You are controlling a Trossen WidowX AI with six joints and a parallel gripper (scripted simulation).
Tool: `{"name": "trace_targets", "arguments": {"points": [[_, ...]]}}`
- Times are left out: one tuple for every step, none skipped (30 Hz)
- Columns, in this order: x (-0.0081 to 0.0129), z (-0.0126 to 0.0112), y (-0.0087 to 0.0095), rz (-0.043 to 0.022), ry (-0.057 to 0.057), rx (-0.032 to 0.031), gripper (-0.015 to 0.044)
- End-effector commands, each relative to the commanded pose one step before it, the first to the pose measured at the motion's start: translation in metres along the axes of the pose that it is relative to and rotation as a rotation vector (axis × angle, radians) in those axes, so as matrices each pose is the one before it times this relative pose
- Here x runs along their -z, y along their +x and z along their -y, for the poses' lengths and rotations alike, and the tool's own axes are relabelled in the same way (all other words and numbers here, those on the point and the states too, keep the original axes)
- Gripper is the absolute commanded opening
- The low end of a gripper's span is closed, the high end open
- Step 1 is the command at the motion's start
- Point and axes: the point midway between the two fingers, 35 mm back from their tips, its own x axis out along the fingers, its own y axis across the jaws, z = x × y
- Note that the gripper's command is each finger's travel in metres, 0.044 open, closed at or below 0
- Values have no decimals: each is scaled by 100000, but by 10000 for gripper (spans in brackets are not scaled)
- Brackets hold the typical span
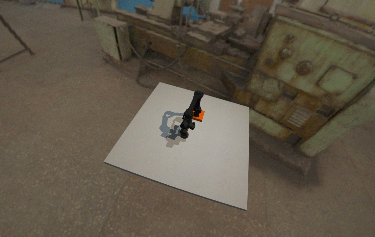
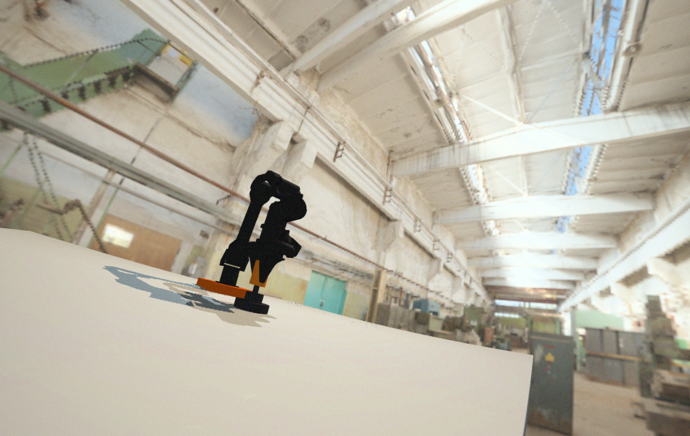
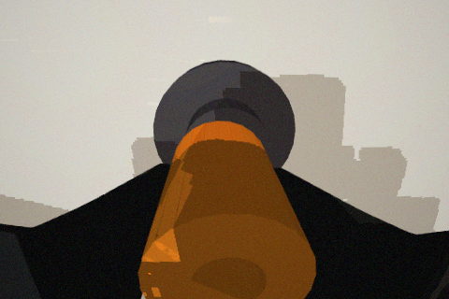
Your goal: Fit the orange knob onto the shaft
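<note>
Knob (image 3: 227, 231): orange, tapered, clamped between the two black fingers of the hand; in the wrist view it filled the middle of the frame, narrow end pointing away toward the pedestal, wide end nearest the camera with a darker D-shaped patch on its face.
Hand (image 2: 256, 280): closed partway on the knob, fingers pressed against its two sides; pointed down at the desk in the exterior view.
Pedestal (image 3: 187, 106): dark, round, straight below the hand and just beyond the knob's narrow end; its near edge was covered by the knob.
Shaft (image 3: 227, 111): only a dark curved rim showed at the pedestal's centre, right at the knob's tip; how far the knob sat over it could not be told, nor could the flat side be seen.
Knob height: in the exterior view the orange tip (image 2: 256, 274) sat low over the black pedestal (image 2: 252, 306), with a short dark stub between them.
Arm (image 1: 193, 106): black, folded over, reaching forward and down from its base behind the hand.
Base plate (image 1: 200, 117): orange, flat, behind the hand at the arm's foot.
Desk (image 1: 212, 165): white square slab under everything; grey and bluish shadows of the arm fell to the left of the hand.
</note>
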Motion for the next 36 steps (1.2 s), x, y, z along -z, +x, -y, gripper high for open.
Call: {"name": "trace_targets", "arguments": {"points": [[78,349,-233,-251,-293,652,0],[13,68,-46,-1,0,7,0],[13,65,-26,-1,0,6,0],[11,39,-37,-1,0,4,0],[0,-6,82,0,0,-1,0],[0,-11,156,0,0,-1,0],[0,-8,100,0,0,-1,0],[0,0,0,0,0,0,0],[3,14,36,0,0,1,0],[1,15,32,0,0,1,0],[-1,-5,38,0,0,-1,0],[0,0,-51,0,0,0,0],[-3,-33,0,0,0,-3,0],[-4,-33,1,0,0,-3,0],[-4,-36,1,0,0,-3,0],[-4,-34,1,0,0,-3,0],[-4,-33,68,0,0,-3,0],[-4,-36,1,0,0,-3,0],[-4,-35,1,0,0,-3,0],[-5,-42,1,0,0,-4,0],[-6,-57,1,1,0,-5,0],[-7,-61,1,1,0,-6,0],[-8,-64,1,1,0,-6,0],[-10,-70,1,1,0,-7,0],[-9,-51,33,1,0,-5,0],[-5,-28,18,0,0,-3,0],[0,0,0,0,0,0,0],[0,0,0,0,0,0,0],[0,0,0,0,0,0,0],[0,0,0,0,0,0,0],[0,0,0,0,0,0,0],[0,0,0,0,0,0,0],[-1,6,-128,0,0,1,0],[1,22,-119,0,0,2,0],[1,21,-76,0,0,2,0],[-3,-33,-116,1,0,-3,0]]}}
